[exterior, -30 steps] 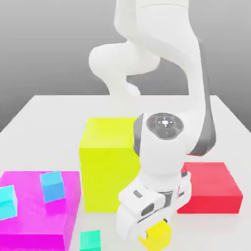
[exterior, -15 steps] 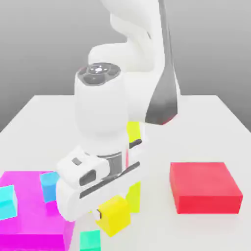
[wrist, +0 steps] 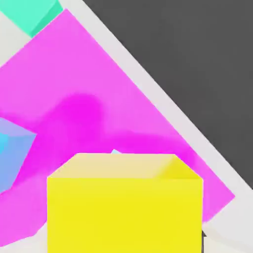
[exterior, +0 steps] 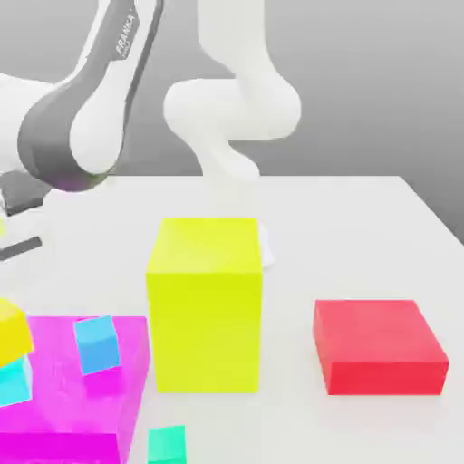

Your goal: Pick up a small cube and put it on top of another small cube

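The small yellow cube [exterior: 11,331] hangs at the exterior view's left edge, directly over the pale cyan cube [exterior: 13,382] on the magenta platform [exterior: 68,421]; I cannot tell whether the two touch. My gripper [exterior: 5,317] is shut on the yellow cube, with the hand mostly cut off by that edge. In the hand view the yellow cube [wrist: 124,207] looms close, and a sliver of the cyan cube [wrist: 114,151] peeks from behind it.
A sky-blue cube [exterior: 96,344] also sits on the magenta platform. A teal-green cube [exterior: 167,445] lies on the table in front. The tall yellow-green block [exterior: 207,304] stands mid-table, and a flat red block [exterior: 381,346] lies to the exterior view's right.
The arm has swung from the table's front middle to the exterior view's left, carrying the yellow cube up and over the magenta platform to above the cyan cube.
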`<state>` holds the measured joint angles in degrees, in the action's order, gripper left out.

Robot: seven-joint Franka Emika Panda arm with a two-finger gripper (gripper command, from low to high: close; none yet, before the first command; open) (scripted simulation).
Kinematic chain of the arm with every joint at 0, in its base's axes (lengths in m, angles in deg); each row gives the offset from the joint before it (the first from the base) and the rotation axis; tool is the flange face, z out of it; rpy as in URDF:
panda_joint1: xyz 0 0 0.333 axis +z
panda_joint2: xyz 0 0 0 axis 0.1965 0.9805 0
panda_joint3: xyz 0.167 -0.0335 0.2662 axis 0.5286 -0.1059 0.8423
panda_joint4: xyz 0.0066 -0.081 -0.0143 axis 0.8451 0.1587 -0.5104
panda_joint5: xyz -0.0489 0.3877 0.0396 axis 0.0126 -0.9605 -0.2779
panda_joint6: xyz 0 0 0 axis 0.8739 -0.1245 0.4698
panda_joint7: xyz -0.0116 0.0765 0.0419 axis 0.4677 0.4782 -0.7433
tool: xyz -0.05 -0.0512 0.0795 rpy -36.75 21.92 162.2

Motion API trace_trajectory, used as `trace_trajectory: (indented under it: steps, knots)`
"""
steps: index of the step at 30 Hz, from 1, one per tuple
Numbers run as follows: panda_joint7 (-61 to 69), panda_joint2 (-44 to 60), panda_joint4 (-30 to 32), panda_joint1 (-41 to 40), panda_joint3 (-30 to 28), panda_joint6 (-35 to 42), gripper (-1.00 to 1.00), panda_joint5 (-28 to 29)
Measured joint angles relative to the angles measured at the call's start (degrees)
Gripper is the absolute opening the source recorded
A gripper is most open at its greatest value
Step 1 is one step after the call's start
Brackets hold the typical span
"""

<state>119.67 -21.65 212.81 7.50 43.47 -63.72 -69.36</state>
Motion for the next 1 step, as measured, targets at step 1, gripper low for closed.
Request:
trace_trajectory:
  steps: [1]
  knots:
    - [0.00, 0.00, 0.00, 0.00, 0.00, 0.00, 1.00, 0.00]
